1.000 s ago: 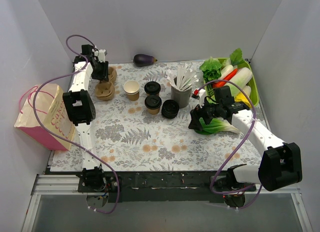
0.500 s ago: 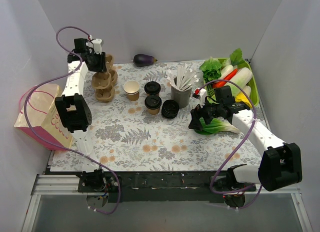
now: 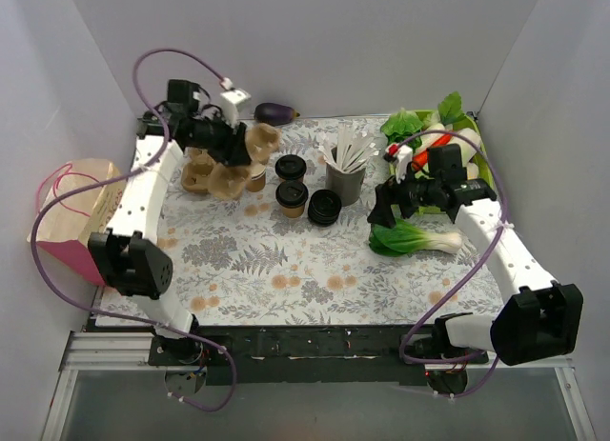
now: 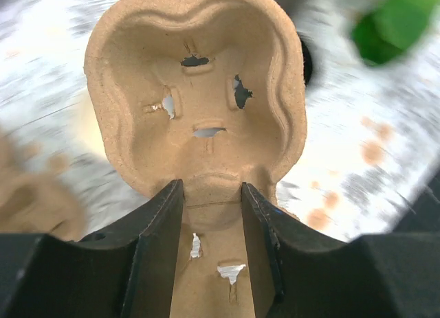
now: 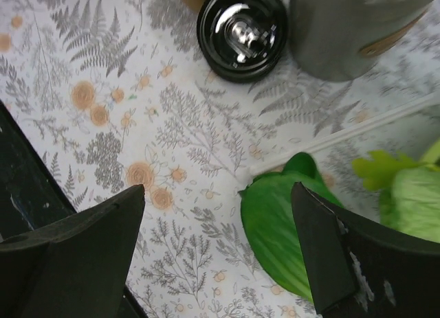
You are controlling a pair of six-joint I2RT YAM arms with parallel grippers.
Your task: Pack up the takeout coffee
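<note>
Left tool (image 4: 211, 187), grasping a pulp cup carrier (image 4: 196, 77), has swung it beside the takeout coffee (image 3: 292, 195) for loading; right tool (image 5: 218, 194) released.

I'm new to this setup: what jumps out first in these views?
The left gripper clamps a tan pulp cup carrier above the far left of the table. The right gripper hangs open over a bok choy at right; a pink paper bag sits at the left edge.
</note>
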